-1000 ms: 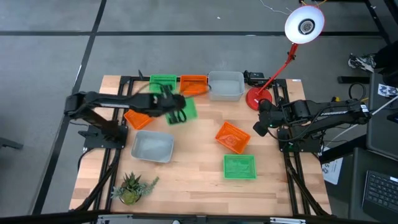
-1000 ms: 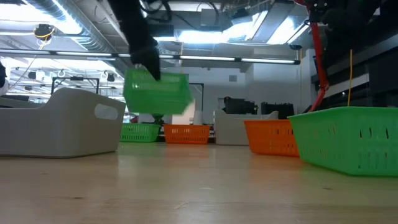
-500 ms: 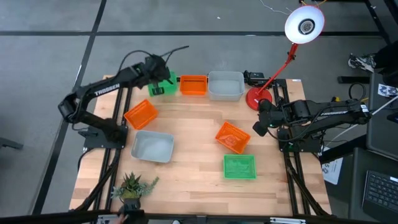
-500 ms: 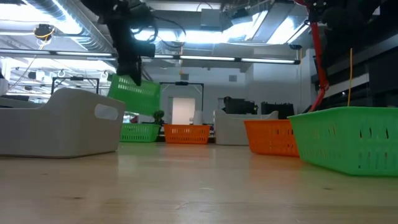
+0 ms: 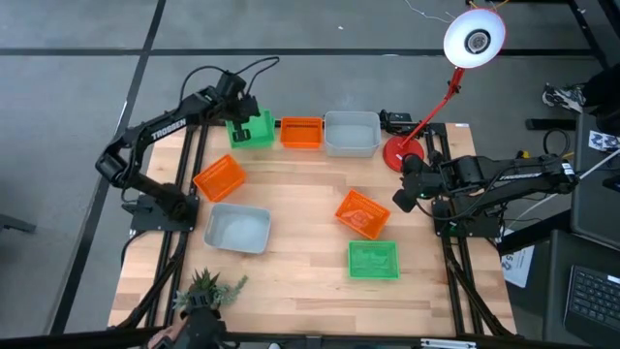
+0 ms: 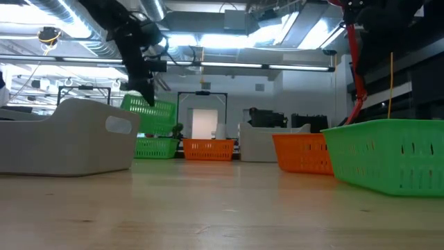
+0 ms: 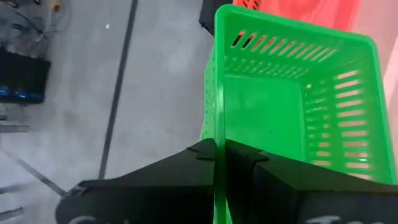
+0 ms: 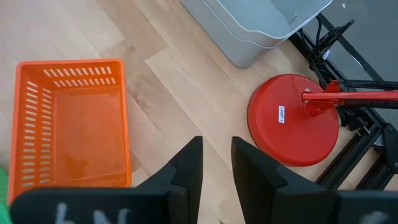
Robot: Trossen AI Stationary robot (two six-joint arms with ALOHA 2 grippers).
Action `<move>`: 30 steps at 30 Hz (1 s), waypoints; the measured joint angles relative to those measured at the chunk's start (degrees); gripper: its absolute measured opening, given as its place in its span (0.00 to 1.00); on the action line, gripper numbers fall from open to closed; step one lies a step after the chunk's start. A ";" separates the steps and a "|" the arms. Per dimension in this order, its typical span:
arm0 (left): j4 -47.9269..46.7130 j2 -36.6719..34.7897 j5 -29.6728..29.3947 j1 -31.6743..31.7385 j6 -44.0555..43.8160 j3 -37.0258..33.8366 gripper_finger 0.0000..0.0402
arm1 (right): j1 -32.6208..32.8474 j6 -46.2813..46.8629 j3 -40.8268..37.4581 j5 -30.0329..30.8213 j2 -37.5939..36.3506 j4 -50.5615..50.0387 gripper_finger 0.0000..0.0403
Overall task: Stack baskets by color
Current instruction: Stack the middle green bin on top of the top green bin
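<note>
My left gripper (image 5: 240,120) is at the table's far left corner, shut on a green basket (image 5: 256,129). It holds that basket above a second green basket (image 6: 154,146), which stands on the table there. A third green basket (image 5: 373,260) sits near right. Orange baskets stand at the far edge (image 5: 301,132), at the left (image 5: 220,178) and mid right (image 5: 361,213). Grey baskets stand at the far edge (image 5: 351,133) and near left (image 5: 237,229). My right gripper (image 8: 217,167) hangs open over bare wood at the right. My left gripper pinches one side wall of the green basket at its rim (image 7: 218,138), with one finger (image 7: 245,160) inside the basket and the other outside. The fingers slant down from the table's left. The basket (image 6: 149,113) hangs tilted and lifted clear, just above the green one on the table.
A red lamp base (image 5: 404,153) stands at the far right, and its white head (image 5: 475,39) reaches over the far edge. A small potted plant (image 5: 205,291) sits at the near left corner. Bare wood lies in the middle and along the near edge.
My left gripper has swung from the table's middle to the far left corner, still shut on the green basket. The basket has stayed lifted, has turned about with the arm, and now hangs over the far-left green basket.
</note>
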 joint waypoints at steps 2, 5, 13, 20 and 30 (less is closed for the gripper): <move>-0.29 1.41 0.64 0.65 0.43 -0.01 0.00 | 0.00 0.00 0.00 0.00 0.00 0.00 0.21; -0.28 3.20 0.78 0.90 1.84 0.00 0.00 | -0.01 -0.02 0.00 0.00 0.00 0.00 0.21; 0.76 4.61 2.70 0.69 3.30 -0.02 0.00 | -0.01 -0.02 0.00 0.00 0.00 0.00 0.21; 0.99 4.61 4.72 0.53 3.27 -0.02 0.03 | 0.00 0.04 0.00 0.00 0.00 0.00 0.21; 0.99 4.61 4.85 0.20 3.20 -0.02 0.13 | -0.02 0.10 0.00 -0.02 0.00 0.00 0.21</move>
